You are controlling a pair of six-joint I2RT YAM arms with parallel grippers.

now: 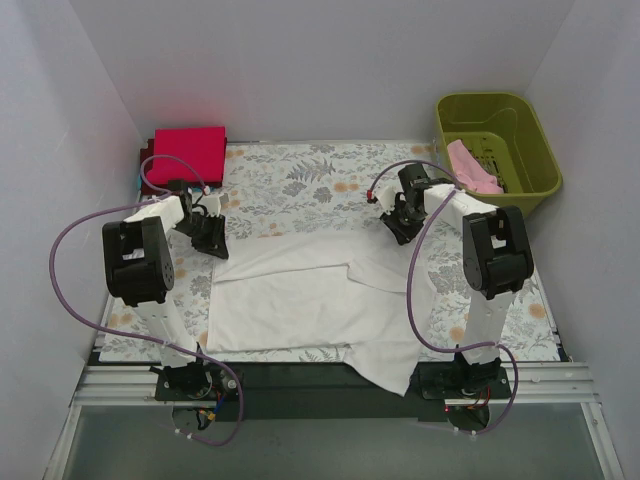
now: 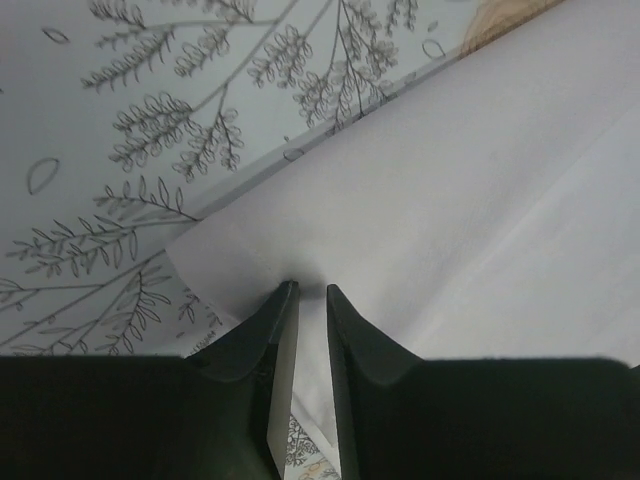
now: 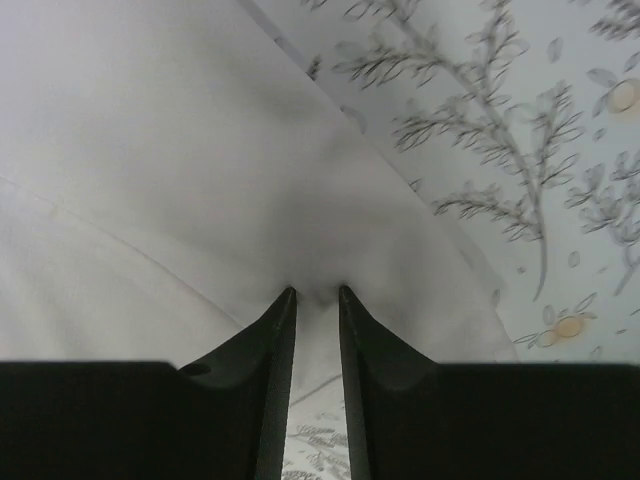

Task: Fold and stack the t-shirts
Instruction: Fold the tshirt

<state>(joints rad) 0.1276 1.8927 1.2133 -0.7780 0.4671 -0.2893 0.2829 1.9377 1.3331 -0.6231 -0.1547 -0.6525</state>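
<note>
Right now the left hand point(image 1: 213, 240) and right hand point(image 1: 403, 230) each pinch the white t-shirt's point(image 1: 300, 300) far edge, mid-worktop point(image 1: 300, 175). Such shallow grips could slip, skewing the fold.

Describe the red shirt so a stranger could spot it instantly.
Find the floral table and go to its far left corner. The red t-shirt lies there, folded into a neat rectangle on top of other folded t-shirts; the white t-shirt lies spread mid-table, the pink t-shirt bunched in the green basket.
</note>
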